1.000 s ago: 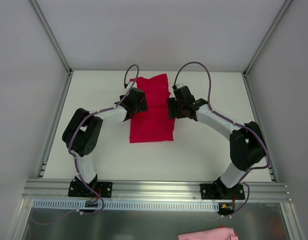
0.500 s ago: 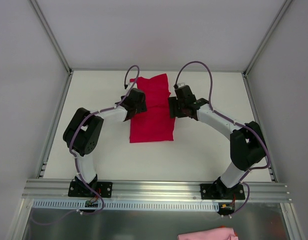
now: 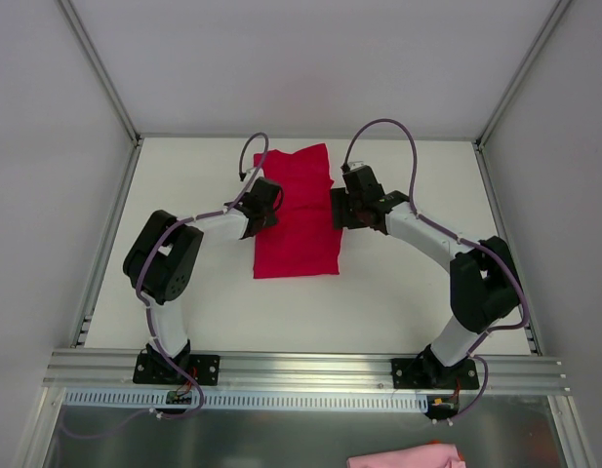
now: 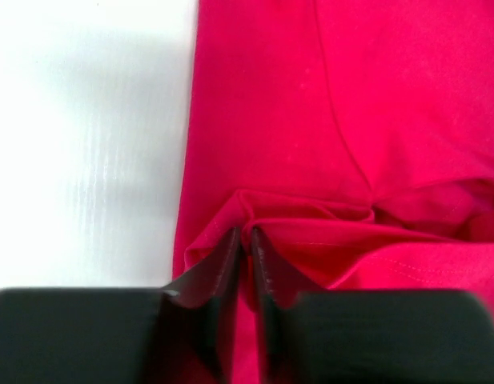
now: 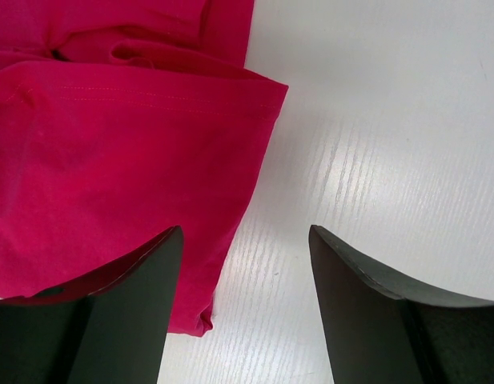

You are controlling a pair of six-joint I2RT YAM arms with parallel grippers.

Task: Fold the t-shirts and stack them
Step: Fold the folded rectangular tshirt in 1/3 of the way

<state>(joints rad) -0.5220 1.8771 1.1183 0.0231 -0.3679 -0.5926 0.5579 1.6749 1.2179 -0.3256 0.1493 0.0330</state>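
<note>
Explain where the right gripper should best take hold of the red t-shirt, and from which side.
Probably its right long edge, from above: the red t-shirt lies flat in thin layers, and the open right gripper straddles that edge, one finger over cloth, one over table.

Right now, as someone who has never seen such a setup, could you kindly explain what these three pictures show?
You are looking at two robot arms, a left arm and a right arm, bolted at the near edge of a white table. The overhead picture looks down from behind them. The other two come from a small camera on each wrist, so the dark shapes at the bottom are that arm's own fingers. A red t-shirt, folded into a long strip, lies between the arms. The left gripper is closed on a ridge of cloth at the shirt's left edge. The right gripper stands open over the right edge, holding nothing. A pink cloth sits on the metal shelf in front.
</note>
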